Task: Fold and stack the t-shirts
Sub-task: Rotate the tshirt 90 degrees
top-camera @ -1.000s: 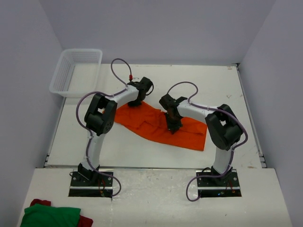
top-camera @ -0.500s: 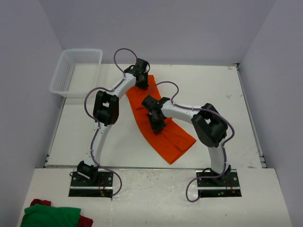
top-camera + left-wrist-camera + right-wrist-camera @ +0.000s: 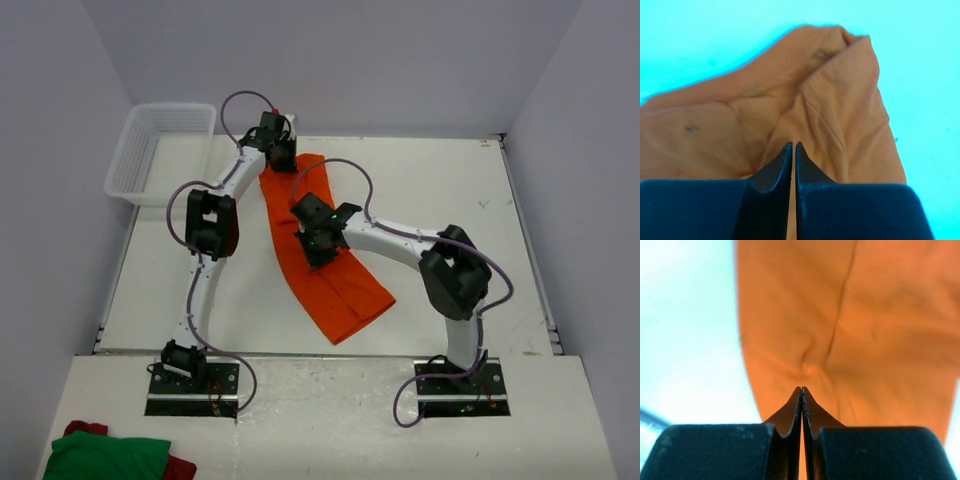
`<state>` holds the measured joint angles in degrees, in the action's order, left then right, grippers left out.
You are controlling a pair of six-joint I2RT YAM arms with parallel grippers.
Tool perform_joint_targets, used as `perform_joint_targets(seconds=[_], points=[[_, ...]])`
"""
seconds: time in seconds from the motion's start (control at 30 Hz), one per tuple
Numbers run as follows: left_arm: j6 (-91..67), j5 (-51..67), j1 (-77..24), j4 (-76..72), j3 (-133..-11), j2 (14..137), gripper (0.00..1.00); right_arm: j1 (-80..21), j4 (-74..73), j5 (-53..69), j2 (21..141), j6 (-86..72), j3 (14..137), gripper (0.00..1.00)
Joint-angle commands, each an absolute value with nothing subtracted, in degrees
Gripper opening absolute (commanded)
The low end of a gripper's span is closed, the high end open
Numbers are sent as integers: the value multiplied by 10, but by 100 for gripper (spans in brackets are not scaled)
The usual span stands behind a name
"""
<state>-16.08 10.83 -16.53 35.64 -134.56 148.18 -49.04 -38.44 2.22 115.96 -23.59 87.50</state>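
Both claws are shut and empty over the shirt [image 3: 335, 285], whose length runs away from the basket [image 3: 128, 172]: we have left claw [image 3: 279, 162] at its basket-side end, right claw [image 3: 318, 252] mid-length.

orange t-shirt [image 3: 338, 288], folded long strip, lying diagonally

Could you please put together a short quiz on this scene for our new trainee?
1. Multiple choice: where is the white basket? A far left; B far right; C near middle.
2. True or false: the left end effector and the right end effector are both closed on the orange t-shirt.
3. Fill in: the top cloth of the heap at the near left is coloured ___.
Key: 1 A; 2 false; 3 green.
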Motion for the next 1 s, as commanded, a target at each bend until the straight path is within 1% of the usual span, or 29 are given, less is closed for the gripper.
perform_joint_targets(seconds=[0.0, 0.07, 0.1, 0.13, 0.17, 0.2, 0.23, 0.3, 0.37, 0.43, 0.47, 0.57, 0.7, 0.97], points=[[-133, 96, -161, 328, -1361, 1432, 5, -503, -356, -43, 989, -207, 840, 0], [-146, 104, -163, 310, -1323, 1371, 4, -503, -387, -96, 931, -207, 824, 0], [-153, 86, -172, 303, -1284, 1349, 4, -502, -393, -150, 915, -207, 796, 4], [-152, 72, -178, 301, -1269, 1328, 5, -501, -399, -174, 902, -205, 781, 10], [-149, 60, -186, 301, -1257, 1295, 6, -493, -402, -193, 887, -209, 756, 20], [-144, 37, -199, 308, -1248, 1285, 6, -484, -409, -205, 886, -216, 749, 14], [-145, 30, -205, 316, -1252, 1279, 6, -474, -440, -207, 889, -243, 748, 0], [-157, 22, -217, 358, -1266, 1274, 6, -445, -446, -199, 900, -261, 720, 0], [-172, 3, -223, 383, -1260, 1273, 6, -439, -431, -187, 904, -271, 696, 0], [-189, 1, -229, 385, -1232, 1272, 1, -439, -405, -177, 912, -275, 666, 0], [-193, -13, -231, 381, -1212, 1273, 0, -437, -396, -162, 916, -276, 652, 0], [-196, -26, -242, 368, -1188, 1287, 0, -434, -371, -135, 932, -282, 636, 0], [-193, -43, -253, 365, -1187, 1315, 0, -434, -351, -129, 958, -289, 620, 0], [-191, -56, -257, 352, -1175, 1358, 0, -436, -316, -98, 941, -315, 551, 0]])
